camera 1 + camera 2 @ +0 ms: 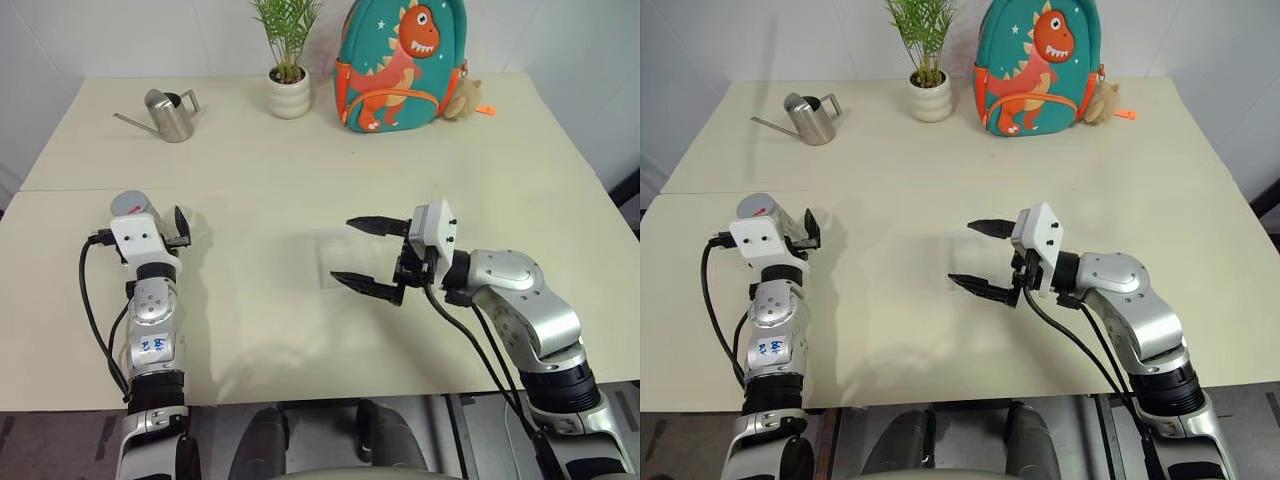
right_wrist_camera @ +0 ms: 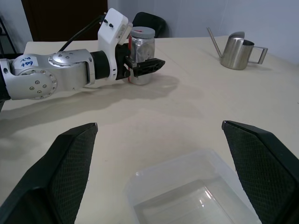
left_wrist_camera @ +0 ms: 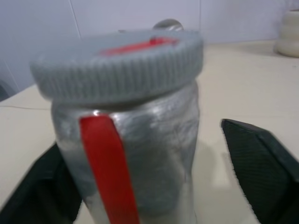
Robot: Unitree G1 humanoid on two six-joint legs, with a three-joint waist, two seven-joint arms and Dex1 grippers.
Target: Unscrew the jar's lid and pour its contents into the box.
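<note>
The jar, a shiny silver cylinder with a red stripe, stands upright on the table at the left. Its grey ribbed lid is on it, so the contents are hidden. My left gripper is open around the jar: one finger lies close against its side and the other finger stands apart with a gap. The clear box sits on the table near the middle. My right gripper hovers over the box, pointing left, open and holding nothing.
A steel watering can stands at the back left. A potted plant and a teal dinosaur backpack with a small plush toy stand along the far edge. Bare table lies between the two arms.
</note>
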